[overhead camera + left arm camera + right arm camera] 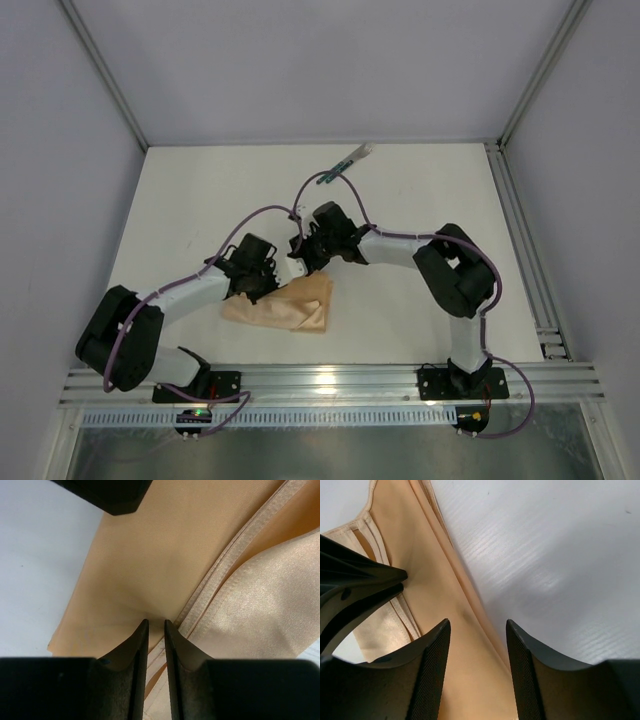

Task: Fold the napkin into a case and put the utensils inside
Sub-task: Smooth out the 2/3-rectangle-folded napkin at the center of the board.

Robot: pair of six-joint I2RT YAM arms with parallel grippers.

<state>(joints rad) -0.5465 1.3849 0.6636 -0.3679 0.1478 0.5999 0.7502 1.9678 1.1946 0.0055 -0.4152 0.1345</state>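
**A:** What did the arms look like from above?

**B:** The left arm [180, 295] and the right arm [400, 248] were built alike, with pale grey-white link tubes between bulky black joint housings.

**A:** Any wiring?

**B:** A purple cable [272, 210] ran along each arm and stood off the links in loose arcs.

**A:** And the mounts?

**B:** There were black base plates [195, 385] at seven and five o'clock in the top view. A small green light [200, 411] glowed just below the left one.

**A:** The fingers?

**B:** They were matt black. The left gripper [156, 625] had smooth blades tapering to points. The right gripper [477, 625] had finely ribbed pads [432, 680] on its inner faces.
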